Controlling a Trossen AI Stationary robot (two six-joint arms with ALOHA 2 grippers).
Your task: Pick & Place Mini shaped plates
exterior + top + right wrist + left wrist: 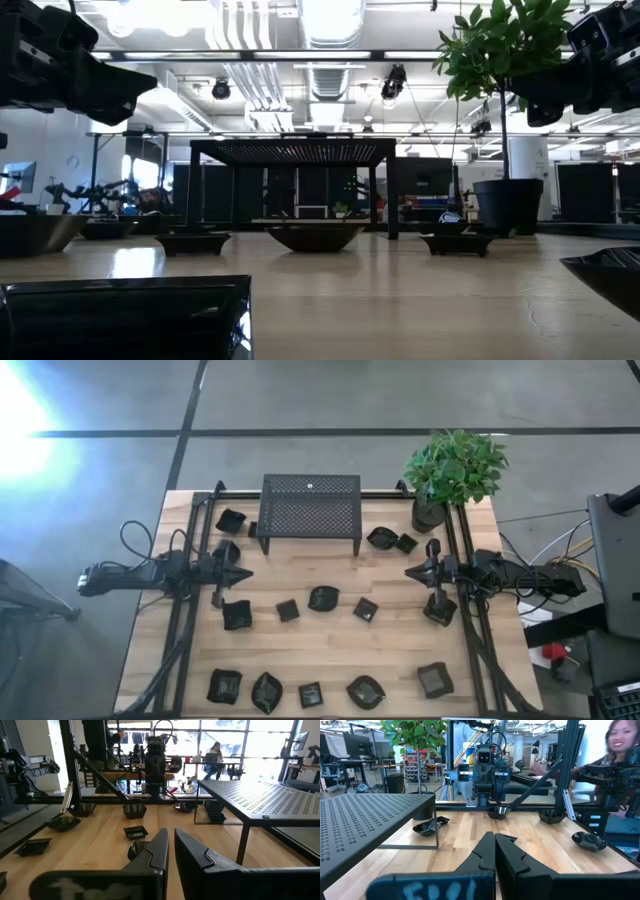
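Wooden surface (390, 650), perforated metal stand (310, 505) at its back edge. Mini shaped plates (323, 598) lie scattered beside and before the stand; none on it, task seemingly unstarted. Left gripper (243, 572) shut, empty; right gripper (410, 571) nearly closed, empty.

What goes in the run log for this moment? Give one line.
left pincer: shut, empty, left side | right pincer: nearly shut, empty, right side | small plates: scattered on table | stand: bare
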